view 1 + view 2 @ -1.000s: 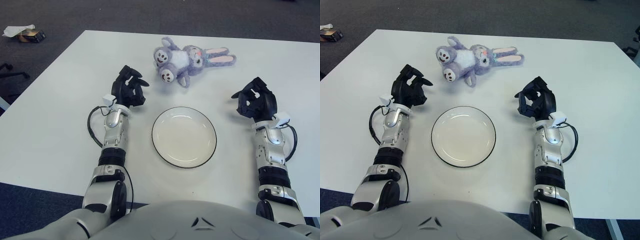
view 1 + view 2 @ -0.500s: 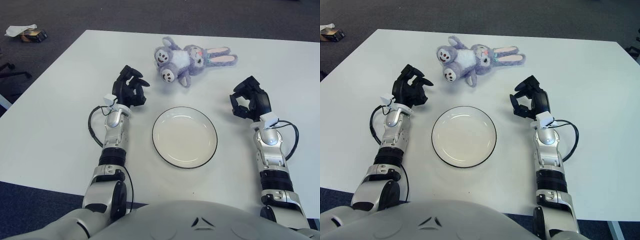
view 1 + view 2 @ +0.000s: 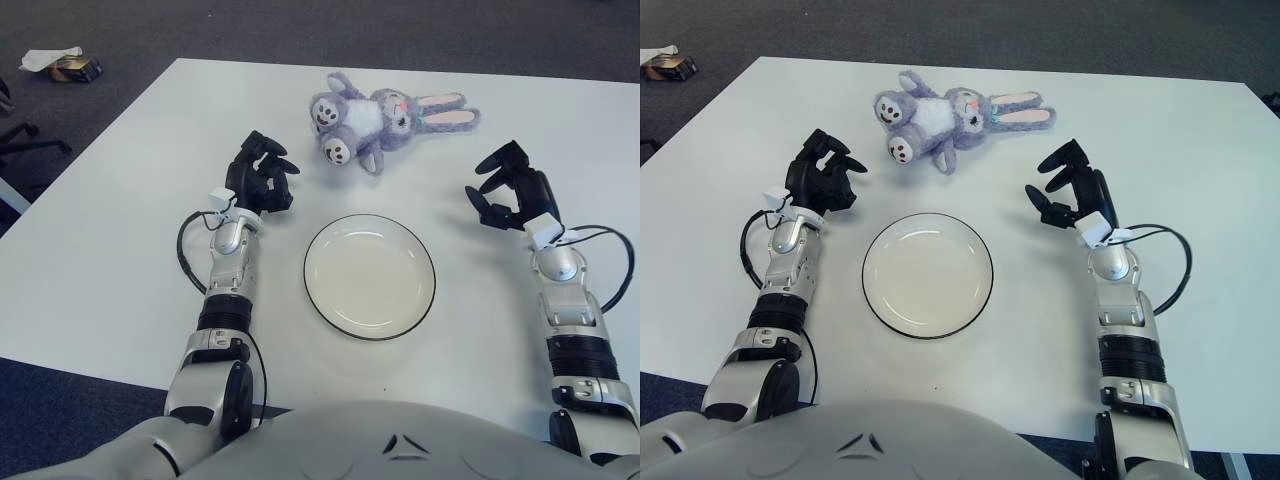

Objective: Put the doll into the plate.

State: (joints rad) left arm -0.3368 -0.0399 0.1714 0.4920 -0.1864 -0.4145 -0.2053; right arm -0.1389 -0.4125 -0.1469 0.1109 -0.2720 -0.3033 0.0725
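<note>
One doll (image 3: 385, 118) is lying on its back at the far centre of the white table (image 3: 120, 240). One empty plate (image 3: 369, 274) is sitting nearer, apart from it. The left hand (image 3: 258, 176) is showing left of the plate, fingers loosely curled, holding nothing. The right hand (image 3: 510, 187) is hovering right, fingers spread. Grey carpet (image 3: 250, 30) is surrounding the table; one small object (image 3: 62, 64) there is hard to identify.

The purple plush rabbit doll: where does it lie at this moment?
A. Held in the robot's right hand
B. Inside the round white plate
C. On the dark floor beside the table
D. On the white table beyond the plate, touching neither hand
D: the purple plush rabbit doll lies on the white table beyond the empty round white plate, apart from the loosely curled left hand and open right hand.
</note>
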